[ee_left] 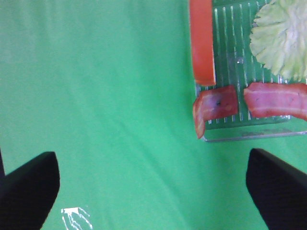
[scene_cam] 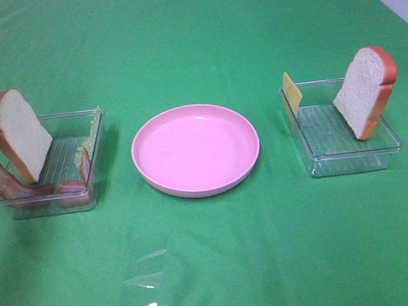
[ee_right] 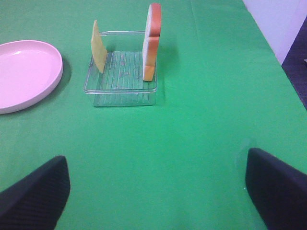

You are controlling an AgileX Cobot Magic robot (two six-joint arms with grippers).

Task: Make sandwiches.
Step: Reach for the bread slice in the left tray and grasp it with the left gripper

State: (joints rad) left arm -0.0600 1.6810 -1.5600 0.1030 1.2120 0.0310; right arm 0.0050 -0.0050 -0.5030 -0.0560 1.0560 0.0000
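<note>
Our left gripper [ee_left: 153, 189] and right gripper [ee_right: 156, 189] hang splayed wide, empty. At nine o'clock from the smooth pink plate [scene_cam: 199, 188], the left bread slice [scene_cam: 19, 134] stands on edge, domed crust up, in the ribbed clear left tray [scene_cam: 70, 115] with frilly lettuce [scene_cam: 92, 131] and bacon strips [scene_cam: 4, 181]. At three o'clock, the right bread slice [scene_cam: 366, 92] and thin cheese square [scene_cam: 293, 91] stand likewise.

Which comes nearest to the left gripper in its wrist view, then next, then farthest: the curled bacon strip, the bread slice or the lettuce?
Measured from the open left gripper:
1. curled bacon strip, at the near corner of the tray.
2. bread slice, standing along the tray's side just beyond the bacon.
3. lettuce, at the far opposite side of the tray.
</note>
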